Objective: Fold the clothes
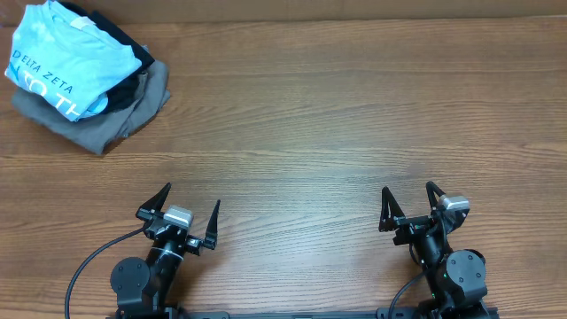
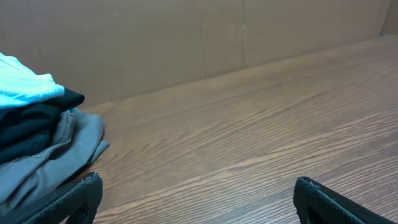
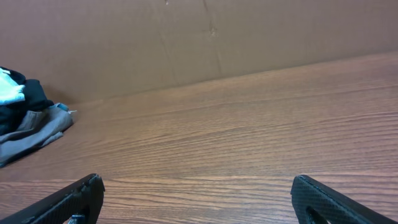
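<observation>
The sky-blue T-shirt lies folded on top of a pile at the table's far left corner, its white and dark lettering showing. Its edge shows at the left of the left wrist view and as a sliver in the right wrist view. My left gripper is open and empty near the front edge, well apart from the pile. My right gripper is open and empty at the front right. Both show their spread fingertips in the wrist views.
Under the blue shirt lie a black folded garment and a grey folded garment. A brown cardboard wall stands along the table's far edge. The wooden table stretches between the grippers and the pile.
</observation>
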